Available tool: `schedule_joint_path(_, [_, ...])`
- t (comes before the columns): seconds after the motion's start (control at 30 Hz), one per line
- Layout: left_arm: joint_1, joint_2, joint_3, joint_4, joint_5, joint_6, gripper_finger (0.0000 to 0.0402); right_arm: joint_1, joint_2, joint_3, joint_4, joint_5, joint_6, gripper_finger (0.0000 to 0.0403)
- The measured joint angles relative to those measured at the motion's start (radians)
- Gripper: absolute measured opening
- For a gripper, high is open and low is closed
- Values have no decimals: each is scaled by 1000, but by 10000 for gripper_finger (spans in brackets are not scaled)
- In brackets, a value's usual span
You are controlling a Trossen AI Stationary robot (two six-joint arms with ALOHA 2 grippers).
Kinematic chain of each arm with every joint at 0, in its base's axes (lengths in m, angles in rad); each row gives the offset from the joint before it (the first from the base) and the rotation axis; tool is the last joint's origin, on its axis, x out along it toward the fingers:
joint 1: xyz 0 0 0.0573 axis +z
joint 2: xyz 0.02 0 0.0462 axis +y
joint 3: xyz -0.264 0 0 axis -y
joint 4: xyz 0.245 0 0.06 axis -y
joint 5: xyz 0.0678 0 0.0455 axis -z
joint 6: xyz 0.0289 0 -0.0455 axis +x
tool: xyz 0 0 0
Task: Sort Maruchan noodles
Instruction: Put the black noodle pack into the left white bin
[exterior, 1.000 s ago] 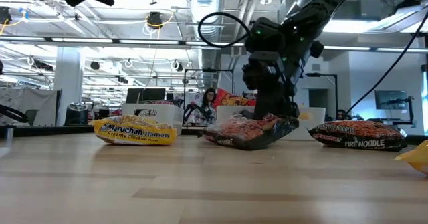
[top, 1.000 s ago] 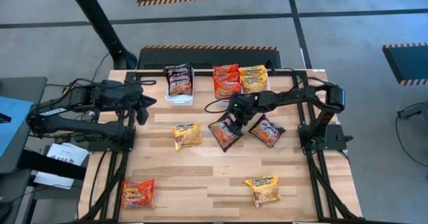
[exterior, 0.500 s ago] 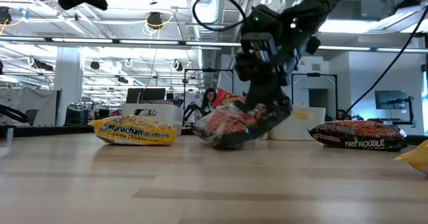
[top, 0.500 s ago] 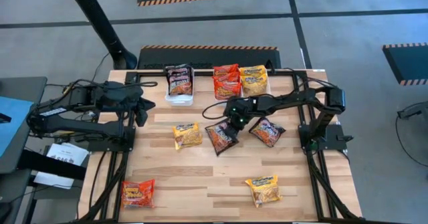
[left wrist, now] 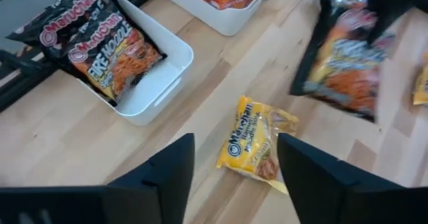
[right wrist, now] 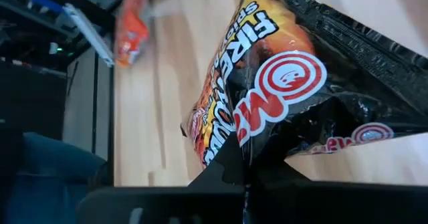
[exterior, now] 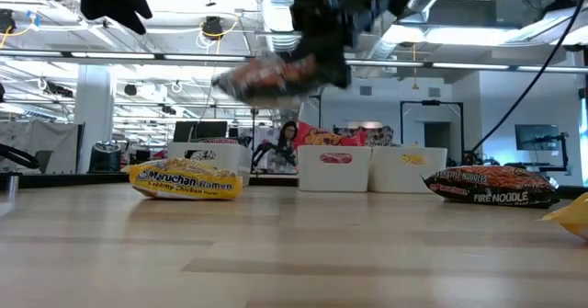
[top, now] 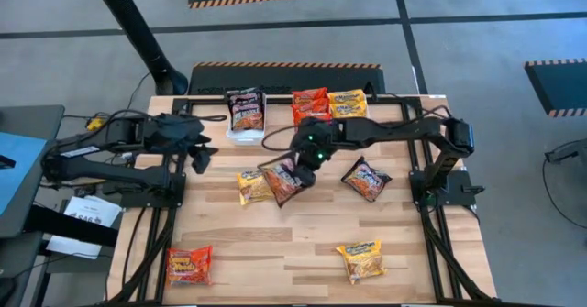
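Maruchan noodles: one black Fire Noodle packet hangs pinched in my right gripper, lifted off the table at frame center, above the yellow ramen packet. My left gripper hovers at left center, fingers spread wide, holding nothing. Upper center, a white bin holds black packets; red and yellow packets sit in bins beside it. Another black packet lies right of center, a red one lower left, a yellow one lower right.

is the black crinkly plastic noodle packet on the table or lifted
Lifted: the black crinkly plastic noodle packet hangs from the right claw, clear above the wooden table.
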Motion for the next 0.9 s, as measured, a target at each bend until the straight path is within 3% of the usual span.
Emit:
schedule_joint_path(0.3, [7, 82, 0, 163, 113, 8, 216, -9, -1, 208, -115, 25, -214, 5])
schedule_joint_path(0.9, [175, 271, 0, 507, 540, -57, 215, -7, -1, 248, -177, 27, -357, 5])
